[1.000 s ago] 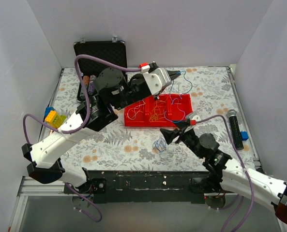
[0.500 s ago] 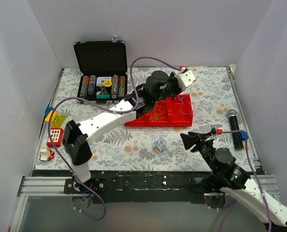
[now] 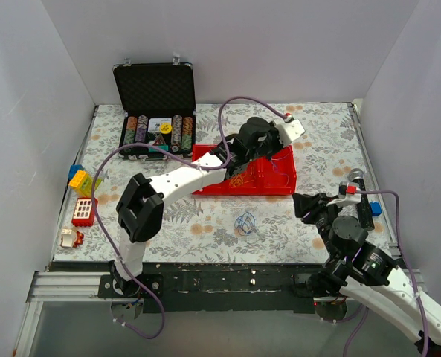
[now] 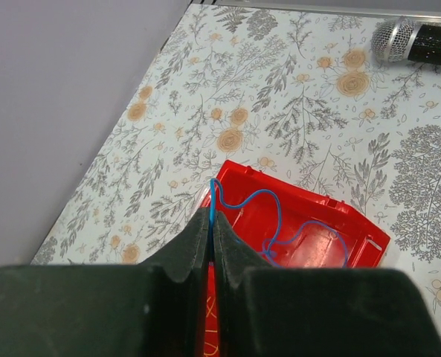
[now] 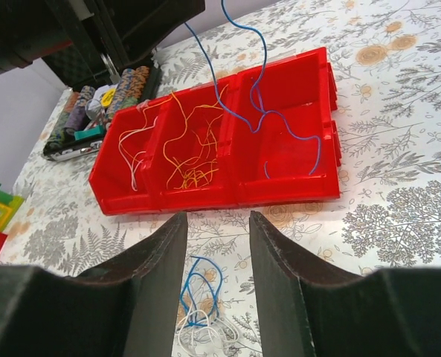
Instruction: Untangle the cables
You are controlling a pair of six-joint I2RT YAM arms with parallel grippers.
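Observation:
A red three-compartment tray [image 3: 205, 183] holds white wires [image 5: 134, 149] on the left, yellow-orange wires [image 5: 194, 152] in the middle and blue wire [image 5: 279, 123] on the right. My left gripper [image 3: 278, 150] hangs over the tray's right compartment. It is shut [image 4: 211, 217] on one end of a thin blue wire [image 4: 278, 216], which trails down into that compartment. A small bundle of blue and white wires [image 3: 244, 222] lies on the table in front of the tray. My right gripper [image 3: 303, 202] is open and empty, high above the table to the right of the bundle [image 5: 200, 309].
An open black case of poker chips [image 3: 155, 111] stands at the back left. A black microphone [image 3: 361, 197] and a small blue piece [image 3: 375, 209] lie at the right edge. Toy blocks [image 3: 82, 182] and a red block [image 3: 85, 210] lie at the left edge.
My left arm has come down over the tray, carrying the blue wire to the right compartment. My right arm has pulled back to the right, away from the bundle.

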